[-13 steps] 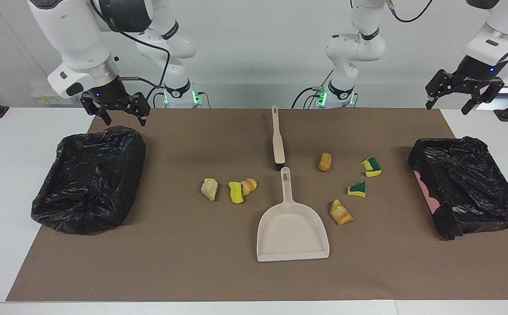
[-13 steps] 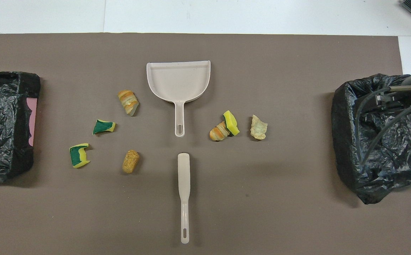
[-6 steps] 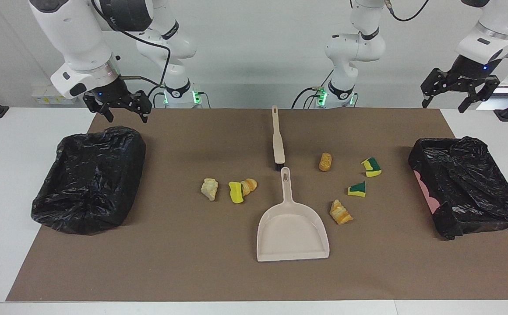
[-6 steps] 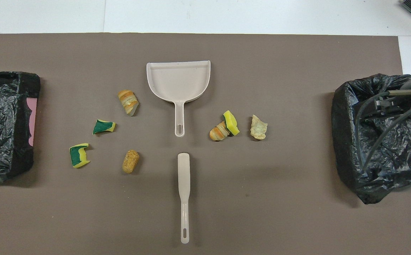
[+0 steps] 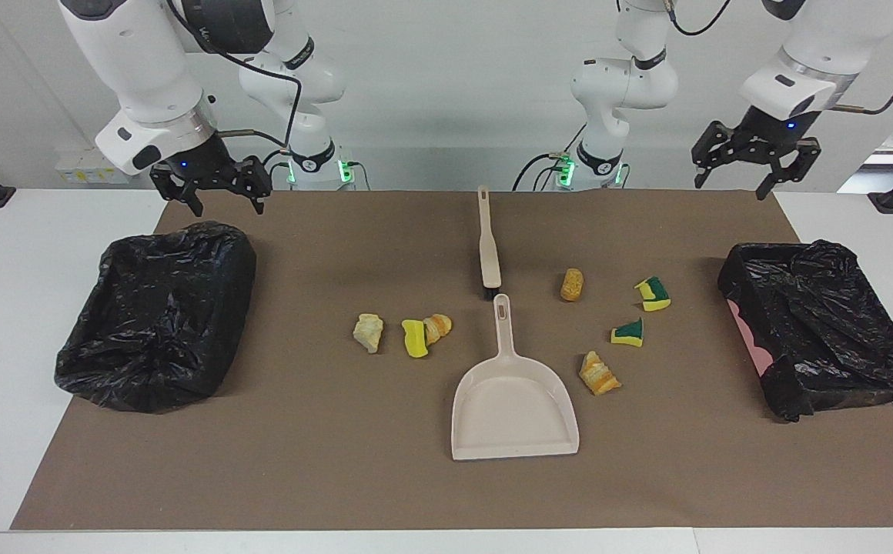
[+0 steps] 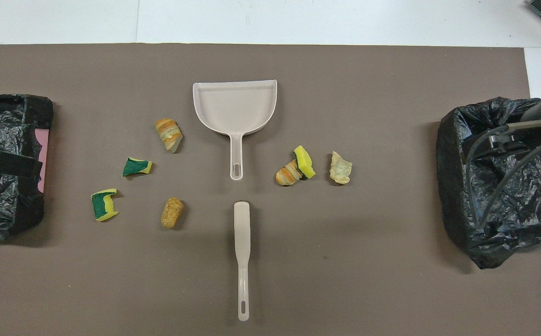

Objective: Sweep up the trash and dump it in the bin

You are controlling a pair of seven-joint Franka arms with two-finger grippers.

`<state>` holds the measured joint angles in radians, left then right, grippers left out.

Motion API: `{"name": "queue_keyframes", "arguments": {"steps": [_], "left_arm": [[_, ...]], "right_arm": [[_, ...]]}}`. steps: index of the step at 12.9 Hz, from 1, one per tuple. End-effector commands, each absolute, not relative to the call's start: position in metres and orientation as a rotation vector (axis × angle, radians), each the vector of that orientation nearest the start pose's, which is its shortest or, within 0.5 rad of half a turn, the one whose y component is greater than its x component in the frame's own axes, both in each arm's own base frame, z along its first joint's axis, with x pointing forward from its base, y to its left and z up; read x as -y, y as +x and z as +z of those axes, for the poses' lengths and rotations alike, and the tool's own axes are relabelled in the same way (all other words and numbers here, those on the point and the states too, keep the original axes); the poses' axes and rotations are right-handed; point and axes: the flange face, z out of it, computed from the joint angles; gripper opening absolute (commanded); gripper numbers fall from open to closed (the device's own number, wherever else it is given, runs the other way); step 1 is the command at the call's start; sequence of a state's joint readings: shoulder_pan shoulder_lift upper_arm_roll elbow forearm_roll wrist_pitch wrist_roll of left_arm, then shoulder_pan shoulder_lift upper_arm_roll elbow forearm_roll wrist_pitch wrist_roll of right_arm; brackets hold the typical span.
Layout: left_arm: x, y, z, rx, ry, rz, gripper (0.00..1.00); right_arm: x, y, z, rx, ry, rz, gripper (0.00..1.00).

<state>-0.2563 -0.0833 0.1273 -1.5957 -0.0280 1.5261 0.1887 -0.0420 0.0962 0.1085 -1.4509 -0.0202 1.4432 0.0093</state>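
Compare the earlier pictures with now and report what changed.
The left gripper swung from the table's end in over the brown mat's corner. The right gripper barely moved. Both open, holding nothing. Beige plastic dustpan, beige brush and scraps unmoved.

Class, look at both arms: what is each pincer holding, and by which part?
Nothing. The left pincer and the right pincer both hang open and empty above the brown mat.
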Motion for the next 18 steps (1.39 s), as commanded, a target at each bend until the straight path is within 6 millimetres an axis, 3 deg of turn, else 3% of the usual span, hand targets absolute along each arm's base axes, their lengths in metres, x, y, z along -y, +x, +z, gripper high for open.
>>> {"name": "queue_keyframes", "arguments": {"steps": [1, 3, 4, 6, 8, 10, 12, 13, 15, 16, 18], "left_arm": [[0.113, 0.479, 0.62, -0.54, -3.14, -0.002, 1.0], [0.154, 0.457, 0.594, -0.496, -3.151, 0.015, 1.0], [0.172, 0.446, 0.58, -0.486, -3.151, 0.038, 1.0], [0.209, 0.424, 0.553, -0.459, -3.152, 0.056, 1.0], [0.243, 0.398, 0.526, -0.446, -3.159, 0.042, 1.0], [0.276, 0.378, 0.5, -0.433, -3.162, 0.037, 1.0], [0.291, 0.363, 0.478, -0.413, -3.169, 0.032, 1.0], [0.297, 0.353, 0.469, -0.443, -3.165, 0.046, 1.0], [0.323, 0.33, 0.436, -0.489, -3.129, 0.094, 1.0], [0.332, 0.317, 0.421, -0.49, -3.139, 0.07, 1.0], [0.349, 0.293, 0.399, -0.487, -3.141, 0.059, 1.0]], "right_arm": [[-0.064, 0.587, 0.603, 0.207, -3.14, 0.136, 1.0], [-0.075, 0.6, 0.595, 0.234, -3.131, 0.056, 1.0], [-0.088, 0.606, 0.578, 0.271, -3.125, 0.094, 1.0], [-0.132, 0.616, 0.553, 0.366, -3.111, 0.081, 1.0], [-0.165, 0.624, 0.527, 0.347, -3.097, 0.073, 1.0], [-0.217, 0.622, 0.512, 0.374, -3.08, 0.025, 1.0], [-0.256, 0.622, 0.481, 0.44, -3.085, 0.043, 1.0], [-0.29, 0.62, 0.476, 0.505, -3.065, 0.012, 1.0], [-0.318, 0.629, 0.461, 0.397, -3.05, -0.027, 1.0], [-0.35, 0.624, 0.451, 0.385, -3.033, -0.048, 1.0], [-0.395, 0.63, 0.426, 0.249, -3.014, -0.091, 1.0]]}}
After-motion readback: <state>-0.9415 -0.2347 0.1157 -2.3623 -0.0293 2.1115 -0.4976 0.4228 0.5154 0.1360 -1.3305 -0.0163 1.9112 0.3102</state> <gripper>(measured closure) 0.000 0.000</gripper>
